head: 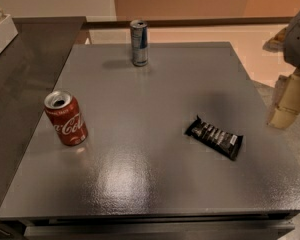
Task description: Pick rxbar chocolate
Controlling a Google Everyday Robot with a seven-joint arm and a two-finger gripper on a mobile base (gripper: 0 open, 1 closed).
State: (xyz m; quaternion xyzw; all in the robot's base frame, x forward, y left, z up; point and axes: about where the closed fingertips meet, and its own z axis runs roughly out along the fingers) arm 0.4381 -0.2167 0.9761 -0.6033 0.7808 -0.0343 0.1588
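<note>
1. Firstly, the gripper (285, 104) hangs at the right edge of the view, off the right side of the worktop (150, 99) and clear of everything on it. It shows as blocky, cream-coloured pieces below a rounded pale grey arm housing (297, 34). It is fully open, and it is not touching any item.
2. Nearest to it is the chocolate bar (214, 137), lying flat on the right half of the worktop, towards the front. It is a slim rectangle in a glossy black wrapper with white lettering and crimped ends. It lies at a slant, its left end further back than its right end, and is well apart from both cans.
3. The worktop is a broad square slab, dark grey, with a finely speckled surface that throws a soft sheen near its front middle.
4. A red cola can (66, 118) stands upright near the left edge. It is a smooth metal cylinder with white script, and its silver top shows a dark opening.
5. A taller, slimmer can (139, 42), silver and blue, stands upright near the back edge, left of the middle.
6. Beside the worktop on the left runs a darker, smoother counter (25, 69), with the corner of a white box (0, 34) on it.
</note>
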